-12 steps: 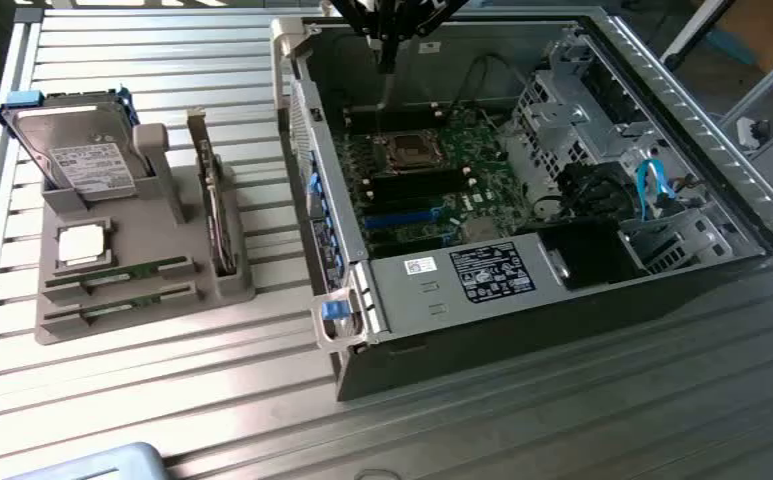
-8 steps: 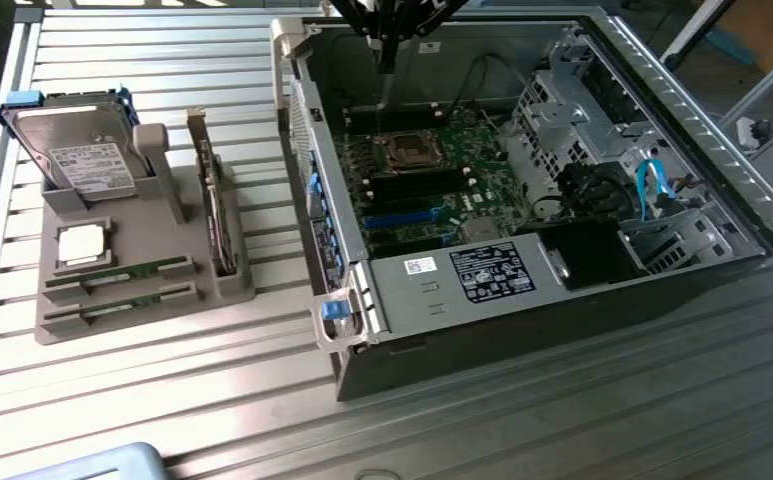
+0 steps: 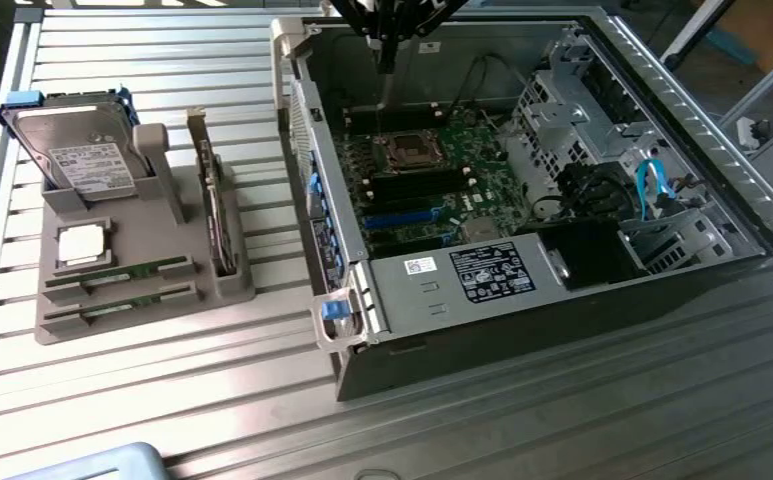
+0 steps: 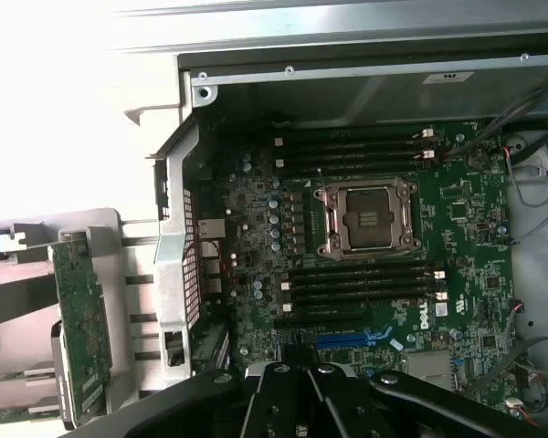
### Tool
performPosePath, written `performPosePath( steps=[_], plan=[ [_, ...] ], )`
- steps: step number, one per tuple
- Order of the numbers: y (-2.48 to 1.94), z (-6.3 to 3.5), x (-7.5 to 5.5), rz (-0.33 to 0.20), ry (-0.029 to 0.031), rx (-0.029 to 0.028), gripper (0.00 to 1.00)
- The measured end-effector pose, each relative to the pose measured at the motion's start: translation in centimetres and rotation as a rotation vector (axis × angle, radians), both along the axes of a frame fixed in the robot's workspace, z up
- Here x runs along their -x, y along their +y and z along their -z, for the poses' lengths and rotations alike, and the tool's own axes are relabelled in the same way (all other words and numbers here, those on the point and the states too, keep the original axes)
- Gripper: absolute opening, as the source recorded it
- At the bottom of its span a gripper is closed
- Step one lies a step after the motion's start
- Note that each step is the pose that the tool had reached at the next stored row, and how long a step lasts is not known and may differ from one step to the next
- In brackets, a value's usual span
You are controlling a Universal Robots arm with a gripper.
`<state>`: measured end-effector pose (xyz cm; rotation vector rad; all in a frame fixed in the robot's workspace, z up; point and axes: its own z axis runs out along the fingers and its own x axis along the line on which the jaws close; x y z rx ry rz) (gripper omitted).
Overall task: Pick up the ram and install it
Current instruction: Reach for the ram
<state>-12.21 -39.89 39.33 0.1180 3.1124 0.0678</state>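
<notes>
Ram [image 3: 119, 271] probably in tray [image 3: 233, 288]; motherboard [image 4: 457, 210] beneath gripper [image 4: 306, 397]

Workshop/lab: open PC case [image 3: 493, 350] on slatted metal bench [image 3: 159, 400], parts jig [image 3: 146, 322].

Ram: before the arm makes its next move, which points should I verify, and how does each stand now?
1. Ram sits in the holder: ok, two sticks lie in its front slots.
2. Pincer open for a grasp: not ok, it is shut, with no ram in it.
3. Pincer above the ram: not ok, it hangs over the case, apart from the holder.
4. Case open: ok.
5. Board slots free: ok, none holds a stick.
6. Slot latches open: cannot tell.
</notes>
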Motion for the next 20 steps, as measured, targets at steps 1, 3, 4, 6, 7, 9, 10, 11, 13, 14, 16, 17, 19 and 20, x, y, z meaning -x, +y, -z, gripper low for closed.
performPosePath(
  steps=[1, 3, 4, 6, 7, 9, 10, 11, 13, 14, 16, 17, 19, 20],
  plan=[
    [0.00, 0.00, 0.0, 0.000, 0.0001, 0.0001, 0.11],
    [0.00, 0.00, 0.2, 0.000, 0.0001, 0.0001, 0.11],
    [-0.01, 0.00, 0.4, 0.000, 0.0001, 0.0002, 0.11],
    [0.00, 0.01, 0.9, 0.000, 0.0001, 0.0001, 0.11],
    [0.00, 0.02, 1.3, 0.000, 0.0000, 0.0000, 0.11],
    [0.00, 0.03, 1.9, 0.000, 0.0001, 0.0001, 0.11],
    [0.00, 0.04, 2.2, 0.000, 0.0001, 0.0001, 0.11],
    [0.00, 0.04, 2.4, 0.000, 0.0000, 0.0001, 0.11],
    [0.00, 0.05, 3.0, 0.000, 0.0001, 0.0001, 0.11],
    [0.00, 0.06, 3.1, 0.000, 0.0000, 0.0001, 0.11],
    [0.00, 0.07, 3.7, 0.000, 0.0001, 0.0001, 0.11],
    [0.00, 0.07, 3.9, 0.000, 0.0001, 0.0001, 0.11],
    [0.00, 0.08, 4.4, 0.000, 0.0001, 0.0001, 0.11],
    [0.00, 0.09, 4.6, 0.000, 0.0001, 0.0001, 0.11]
  ],
)
